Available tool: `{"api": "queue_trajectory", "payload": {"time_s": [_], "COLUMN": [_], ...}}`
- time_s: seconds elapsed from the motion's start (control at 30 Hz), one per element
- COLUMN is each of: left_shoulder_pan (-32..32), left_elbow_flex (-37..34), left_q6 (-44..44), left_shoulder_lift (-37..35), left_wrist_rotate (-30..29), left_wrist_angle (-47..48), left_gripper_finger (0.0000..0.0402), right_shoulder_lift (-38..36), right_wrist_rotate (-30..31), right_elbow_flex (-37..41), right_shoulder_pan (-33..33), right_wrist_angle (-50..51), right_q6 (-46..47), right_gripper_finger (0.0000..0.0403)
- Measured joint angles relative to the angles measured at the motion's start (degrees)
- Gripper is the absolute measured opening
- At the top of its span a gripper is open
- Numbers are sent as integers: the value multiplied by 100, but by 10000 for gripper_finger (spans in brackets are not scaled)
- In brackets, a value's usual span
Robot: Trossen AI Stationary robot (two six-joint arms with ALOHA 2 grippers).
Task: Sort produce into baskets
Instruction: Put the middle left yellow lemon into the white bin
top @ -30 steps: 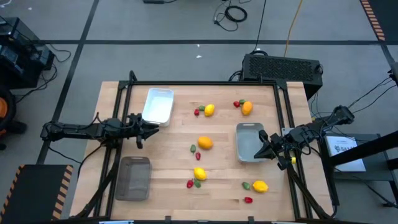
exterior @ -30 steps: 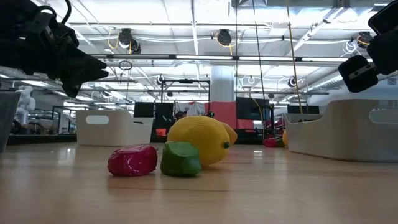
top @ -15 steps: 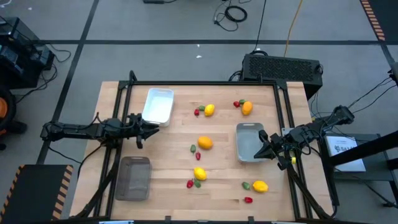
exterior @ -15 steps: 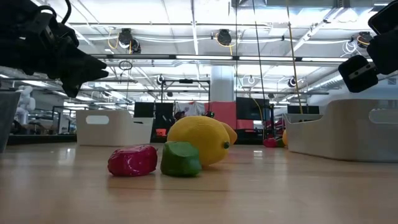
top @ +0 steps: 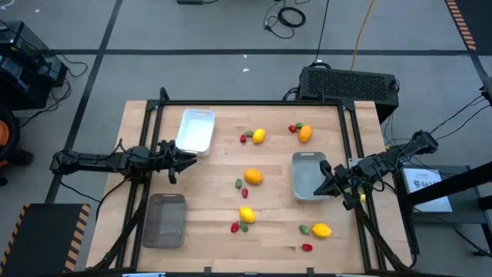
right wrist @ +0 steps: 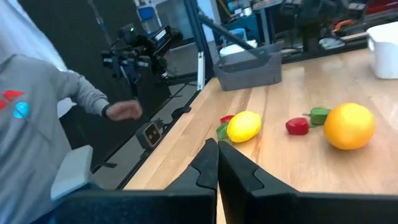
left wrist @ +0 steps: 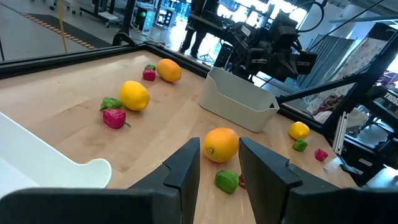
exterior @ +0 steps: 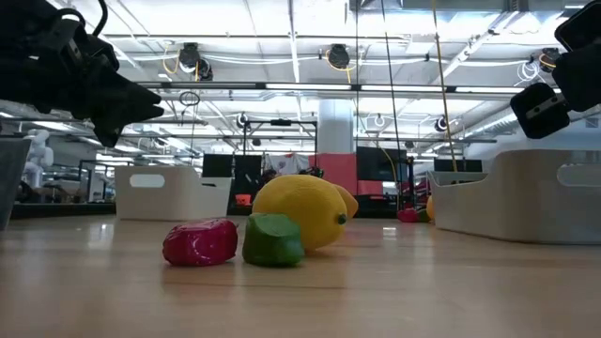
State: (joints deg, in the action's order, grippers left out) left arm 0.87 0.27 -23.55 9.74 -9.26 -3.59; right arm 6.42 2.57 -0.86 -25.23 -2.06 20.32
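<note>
High view: we are logging left claw (top: 192, 156) spread, nearest the central orange (top: 253, 176) to its right; right claw (top: 324, 187) pressed together.

Probably a robotics lab: ceiling strip lights (exterior: 235, 23), floor cables (top: 292, 15).

no readable text, white label sheet (top: 425, 183) beside table, print illegible

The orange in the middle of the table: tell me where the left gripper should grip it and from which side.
Grip the orange across its widest middle, coming straight down from above. It is round and sits free, with only a small green piece and a small red one beside it. The left gripper, open, is closest. Probably close gently so it does not roll.
</note>
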Motion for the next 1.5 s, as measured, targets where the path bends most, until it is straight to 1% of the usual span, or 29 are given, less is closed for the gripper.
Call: {"api": "queue_trajectory", "payload": {"time_s": [0.07, 0.17, 0.3, 0.37, 0.47, 0.53, 0.6, 0.63, 0.77, 0.8, 0.93, 1.0, 1.1, 1.2, 1.3, 1.4, 1.5], "left_shoulder_pan": [0, 1, 2, 2, 2, 0, 2, 2, 1, 0, 0, 0, 0, 2, 2, 4, 84], "left_elbow_flex": [0, -2, -2, -1, -2, -2, 0, 0, 0, 0, 0, 0, 14, 255, 565, 945, 1481], "left_q6": [0, -1, 4, 43, -23, -302, -579, -581, -549, -581, -598, -408, 13, 165, 147, 142, 190], "left_shoulder_lift": [-2, -1, 0, -1, 0, 0, 0, 0, 0, 0, 0, 0, 73, 314, 810, 1597, 2501], "left_wrist_rotate": [0, 1, 0, -14, -286, -310, -313, -336, -988, -1083, -1119, -905, -286, 174, 409, 903, 1412], "left_wrist_angle": [0, 2, -6, -57, -240, -417, -596, -677, -1179, -1273, -1566, -1816, -2427, -2452, -2443, -2383, -2396], "left_gripper_finger": [118, 118, 118, 118, 118, 118, 118, 118, 118, 118, 118, 118, 118, 118, 118, 118, 118], "right_shoulder_lift": [1, 2, 2, 2, 2, 5, 46, 99, 508, 660, 1498, 2034, 2912, 3844, 4787, 5662, 6427], "right_wrist_rotate": [110, 288, 557, 804, 1382, 1780, 1995, 2004, 1993, 1989, 1990, 1996, 1995, 1933, 1627, 1356, 1350], "right_elbow_flex": [0, 0, 0, 0, 0, 0, 0, 0, -2, -2, -2, -65, -430, -1131, -1993, -2987, -3964], "right_shoulder_pan": [2, 4, 4, 5, 6, 6, 8, 8, 8, 8, 8, 8, 8, -24, -99, -227, -377], "right_wrist_angle": [-12, -48, -357, -560, -855, -1069, -1345, -1524, -2431, -2601, -3137, -3282, -3427, -3457, -3234, -2553, -1474], "right_q6": [-62, -394, -733, -806, -814, -755, -743, -739, -732, -729, -412, -186, 141, 264, 136, -63, -133], "right_gripper_finger": [0, 0, 0, 0, 0, 0, 0, 0, 0, 0, 0, 0, 0, 0, 0, 0, 0]}}
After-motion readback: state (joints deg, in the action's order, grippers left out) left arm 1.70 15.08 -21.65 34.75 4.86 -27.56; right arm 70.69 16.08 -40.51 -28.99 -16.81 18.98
